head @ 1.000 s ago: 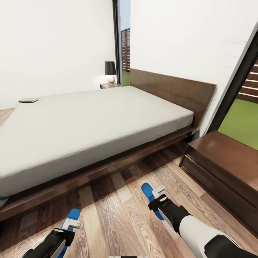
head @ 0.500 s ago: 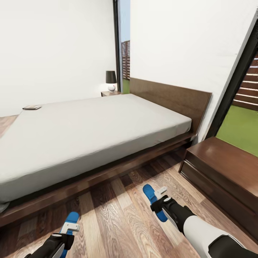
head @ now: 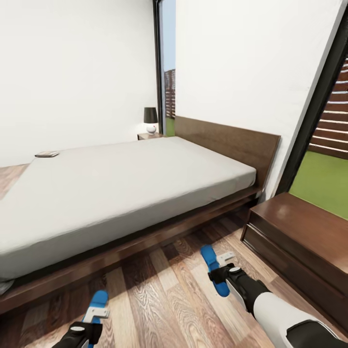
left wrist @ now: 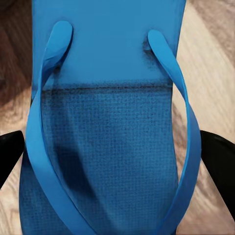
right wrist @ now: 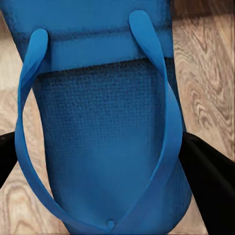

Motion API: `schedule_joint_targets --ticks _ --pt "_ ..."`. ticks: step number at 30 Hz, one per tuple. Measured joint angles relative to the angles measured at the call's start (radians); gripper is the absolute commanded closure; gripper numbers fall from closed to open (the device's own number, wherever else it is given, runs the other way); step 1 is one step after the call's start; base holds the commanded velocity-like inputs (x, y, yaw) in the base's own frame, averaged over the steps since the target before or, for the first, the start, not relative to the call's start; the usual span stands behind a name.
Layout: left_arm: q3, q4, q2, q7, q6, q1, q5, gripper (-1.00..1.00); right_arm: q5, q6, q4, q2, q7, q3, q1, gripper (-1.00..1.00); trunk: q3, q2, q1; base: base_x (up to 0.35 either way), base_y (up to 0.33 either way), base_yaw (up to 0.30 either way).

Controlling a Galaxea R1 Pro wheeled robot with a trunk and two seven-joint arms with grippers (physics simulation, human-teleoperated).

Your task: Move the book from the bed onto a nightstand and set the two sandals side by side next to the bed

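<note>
Head view: your right claw (head: 223,263) grips right sandal (head: 212,263), your left claw (head: 96,315) grips left sandal (head: 96,303); both held low over wood floor (head: 159,299), well apart, long axes pointing toward bed (head: 121,183), roughly parallel; judged need: bring them side by side beside bed frame

Book (head: 47,154) lies on far corner of mattress, nearer your left arm; far nightstand (head: 150,136) with lamp (head: 150,118) beyond bed, near nightstand (head: 299,232) by your right arm

Wrist views: straps, sole texture close up, dark fingers (left wrist: 218,166) flanking each sandal; head view alone gives spacing to bed

Black wrists, white forearm shell; right hand (head: 223,265) black fingers.
</note>
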Motion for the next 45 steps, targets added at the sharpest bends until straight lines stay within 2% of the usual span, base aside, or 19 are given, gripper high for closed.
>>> schedule_joint_targets --ticks 3,7,10,30,39,45 --pt "0.001 0.028 -0.002 -0.001 -0.034 0.0 0.002 1.0 -0.002 -0.001 0.0 -0.01 -0.002 -0.026 0.006 1.0 0.012 0.001 -0.001 0.0 0.0 0.0" --pt "0.0 0.038 -0.002 -0.001 -0.066 0.0 0.003 1.0 -0.002 -0.003 0.001 -0.013 -0.002 -0.064 0.011 1.0 0.024 0.029 -0.017 0.0 0.0 0.0" --pt "0.0 0.04 -0.003 -0.001 -0.077 0.0 0.003 1.0 -0.002 -0.003 0.002 -0.014 -0.002 -0.074 0.017 1.0 0.034 0.05 -0.028 0.0 0.0 0.0" --pt "0.002 0.044 -0.005 -0.001 -0.086 0.001 0.004 1.0 -0.003 -0.05 0.005 -0.014 -0.001 -0.08 0.102 1.0 0.096 0.19 -0.105 0.0 0.0 0.0" --pt "0.001 0.107 -0.02 -0.001 -0.161 0.0 0.005 1.0 -0.004 -0.056 0.006 -0.007 -0.001 -0.077 0.122 1.0 0.124 0.253 -0.139 0.0 0.0 0.0" --pt "0.001 0.118 -0.03 -0.001 -0.173 0.0 0.007 1.0 -0.004 -0.116 0.007 -0.015 -0.001 -0.086 0.166 1.0 0.143 0.295 -0.162 0.0 0.0 0.0"
